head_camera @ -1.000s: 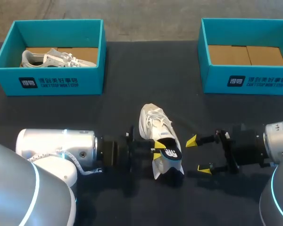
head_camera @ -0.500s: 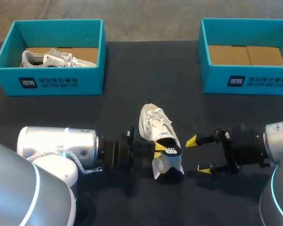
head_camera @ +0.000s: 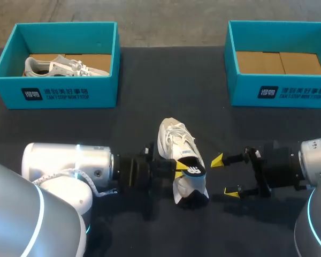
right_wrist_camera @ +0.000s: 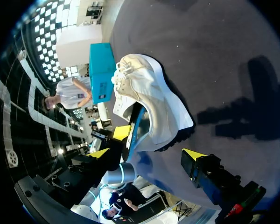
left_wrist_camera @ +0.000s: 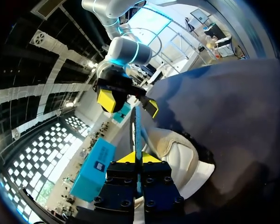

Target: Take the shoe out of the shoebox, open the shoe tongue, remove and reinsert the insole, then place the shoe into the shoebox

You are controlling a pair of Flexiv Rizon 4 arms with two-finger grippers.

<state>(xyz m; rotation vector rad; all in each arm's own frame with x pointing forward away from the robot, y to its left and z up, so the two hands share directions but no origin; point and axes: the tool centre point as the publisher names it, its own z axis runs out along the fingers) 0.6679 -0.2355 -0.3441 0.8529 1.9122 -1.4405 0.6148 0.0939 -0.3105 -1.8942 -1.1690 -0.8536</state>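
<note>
At mid-counter (head_camera: 150,118), near the front edge, between the two arms:

- Item 1: shoe (head_camera: 174,140), white, laced. It lies out of both boxes on the dark counter, toe toward the far side and heel toward the robot. In the right wrist view the shoe (right_wrist_camera: 151,98) rests on its sole, just ahead of that arm's fingers.
- Item 2: insole (head_camera: 193,172), dark with a pale mark. It stands partway out of the shoe's heel opening. The left wrist view shows the insole (left_wrist_camera: 137,128) edge-on as a thin blue strip rising from the fingertips, with the shoe (left_wrist_camera: 179,156) beside it. In the right wrist view the insole (right_wrist_camera: 136,127) juts out at the heel end.
- Item 3: left claw (head_camera: 180,167), reaching in level from the left side. Its yellow tips are pressed together on the insole from two sides, and the left wrist view shows the left claw (left_wrist_camera: 136,157) pinching the strip.
- Item 4: right claw (head_camera: 225,175), level, just beside the heel but apart from it. Its fingers stand wide apart and hold nothing. The left wrist view shows the right claw (left_wrist_camera: 128,103) beyond the insole, and in its own view the right claw (right_wrist_camera: 147,155) has both tips spread.
- Item 5: left shoebox (head_camera: 53,93), teal, at the far left corner. It holds a second shoe (head_camera: 59,66), white, lying on the box floor.
- Item 6: right shoebox (head_camera: 281,92), teal, at the far right, with its cardboard floor (head_camera: 281,63) showing.
</note>
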